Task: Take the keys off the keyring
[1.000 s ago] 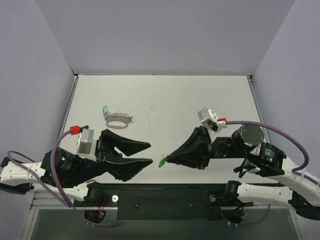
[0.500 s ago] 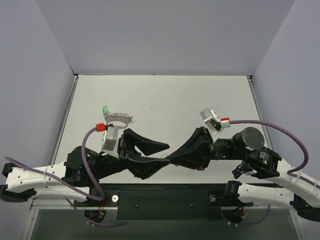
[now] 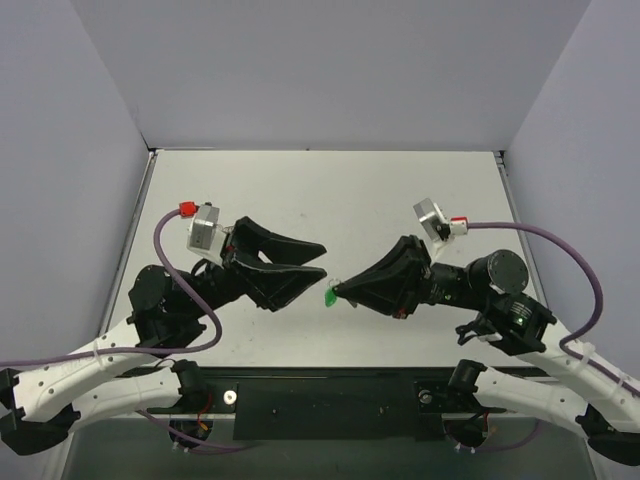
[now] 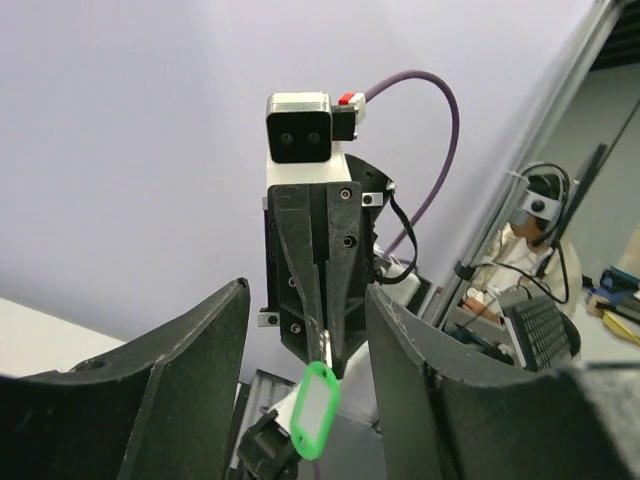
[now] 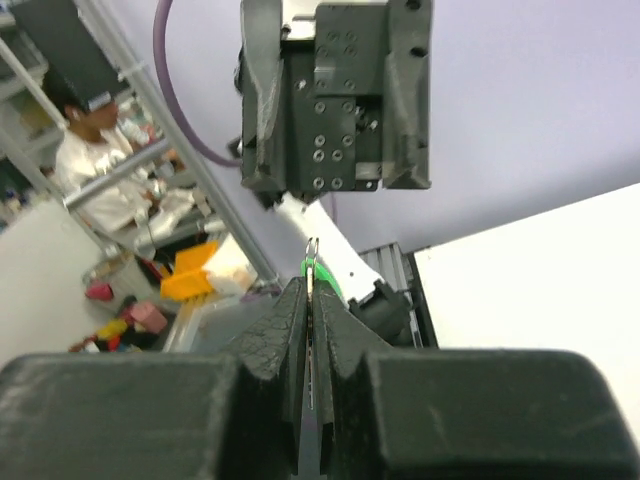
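The right gripper (image 3: 340, 291) pinches a green-tagged keyring (image 3: 329, 298) just beside the spread left gripper (image 3: 322, 260).

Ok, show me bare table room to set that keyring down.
Bare: the far half of the table, along the back wall, corner to corner. Crowded: the near middle, where the left end effector faces the right end effector pinching the green-tagged keyring.

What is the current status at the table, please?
Right gripper shut on green-tagged keyring. Left gripper open, facing it, nothing between.
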